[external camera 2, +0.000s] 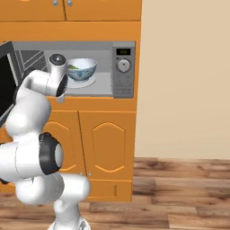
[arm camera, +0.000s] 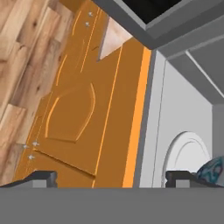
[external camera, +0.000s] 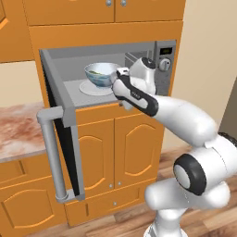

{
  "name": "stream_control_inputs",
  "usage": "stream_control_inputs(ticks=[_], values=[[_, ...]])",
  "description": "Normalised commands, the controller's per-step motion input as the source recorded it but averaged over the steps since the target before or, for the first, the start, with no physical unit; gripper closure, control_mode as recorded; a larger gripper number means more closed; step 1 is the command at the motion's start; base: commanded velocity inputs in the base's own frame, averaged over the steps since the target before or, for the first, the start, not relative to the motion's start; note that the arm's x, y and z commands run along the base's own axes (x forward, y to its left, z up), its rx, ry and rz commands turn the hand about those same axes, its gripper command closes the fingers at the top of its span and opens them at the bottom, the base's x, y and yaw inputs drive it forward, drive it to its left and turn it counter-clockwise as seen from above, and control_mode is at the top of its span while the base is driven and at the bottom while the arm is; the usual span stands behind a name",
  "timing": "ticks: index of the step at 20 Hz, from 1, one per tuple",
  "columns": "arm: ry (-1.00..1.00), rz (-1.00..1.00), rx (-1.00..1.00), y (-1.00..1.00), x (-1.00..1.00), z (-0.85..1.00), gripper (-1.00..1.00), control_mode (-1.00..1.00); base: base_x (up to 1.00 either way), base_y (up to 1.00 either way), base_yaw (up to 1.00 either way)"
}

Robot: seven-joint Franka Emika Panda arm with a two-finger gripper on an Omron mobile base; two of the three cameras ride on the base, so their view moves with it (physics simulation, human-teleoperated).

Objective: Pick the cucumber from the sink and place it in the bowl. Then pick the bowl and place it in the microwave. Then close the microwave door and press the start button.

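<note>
I am finding the bowl (external camera: 102,74) sitting on the turntable plate (external camera: 95,88) inside the microwave (external camera 2: 76,67), something green showing in it. The pincer (arm camera: 111,178) is standing apart, empty, at the cavity's front edge. I am judging the risk as the wrist clipping the bowl on withdrawal. The microwave door (external camera: 62,148) is hanging wide open; room lies rightward

No legible text, label, brand or number anywhere. The microwave (external camera 2: 74,67) control panel (external camera 2: 123,67) carries a small dark display with a faint green glow, characters too small to read, and a round dial beneath it with no readable markings. Cabinet fronts, microwave door (external camera: 60,139) and the robot arm bear no lettering or signs.
</note>
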Motion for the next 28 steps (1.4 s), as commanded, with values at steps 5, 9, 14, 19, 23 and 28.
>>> stream_control_inputs(ticks=[5, 9, 14, 19, 23, 28], values=[[0.0, 0.01, 0.07, 0.0, -1.0, 0.38, -1.0, -1.0, 0.0, 0.0, 0.0], [0.0, 0.02, 0.06, 0.0, -1.0, 0.72, -1.0, -1.0, 0.0, 0.0, 0.0], [0.07, 0.0, 0.01, 0.0, -1.0, 0.91, -1.0, -1.0, 0.0, 0.0, 0.0], [0.02, 0.0, 0.0, -0.01, -1.0, 0.69, -1.0, -1.0, 0.0, 0.0, 0.0], [-0.04, 0.0, 0.0, -0.11, -1.0, 0.28, -1.0, -1.0, 0.0, 0.0, 0.0], [-0.18, 0.0, 0.0, -0.03, -1.0, 0.0, -1.0, -1.0, 0.0, 0.0, 0.0]])
